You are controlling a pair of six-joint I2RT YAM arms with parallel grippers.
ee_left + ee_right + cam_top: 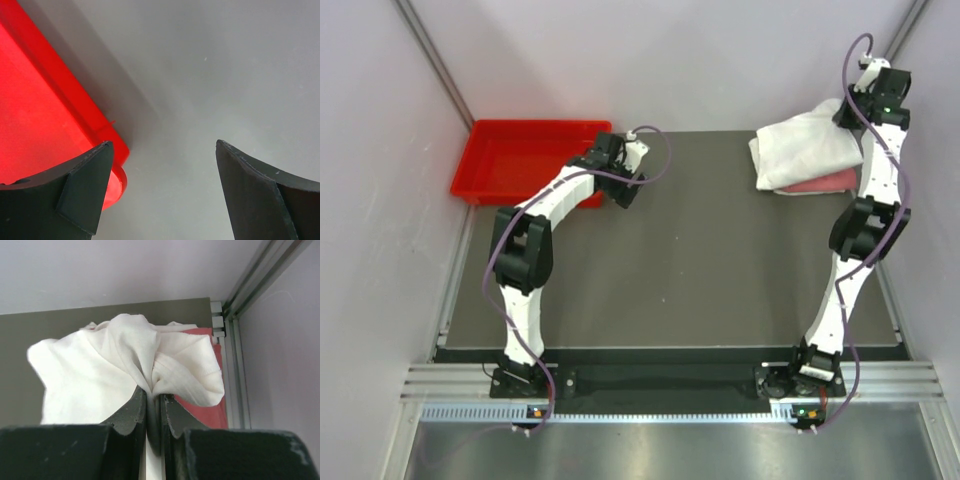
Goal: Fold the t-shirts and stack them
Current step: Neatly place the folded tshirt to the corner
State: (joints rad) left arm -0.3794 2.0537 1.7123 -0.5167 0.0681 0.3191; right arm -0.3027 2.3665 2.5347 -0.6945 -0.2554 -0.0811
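Observation:
A white t-shirt (pixel 805 148) lies bunched at the table's far right corner, on top of a pink-red t-shirt (pixel 820 183) whose edge shows beneath it. My right gripper (pixel 850 110) is shut on a pinched fold of the white t-shirt (pixel 125 355), lifting that part; the pink-red t-shirt (pixel 207 412) shows below to the right. My left gripper (pixel 628 190) hangs open at the far left, beside the corner of the red bin (pixel 45 125), with nothing between its fingers (pixel 85 195).
The red plastic bin (pixel 525 157) sits at the far left corner. White walls close in on the left, back and right. A metal rail (pixel 232 350) runs along the right table edge next to the shirts.

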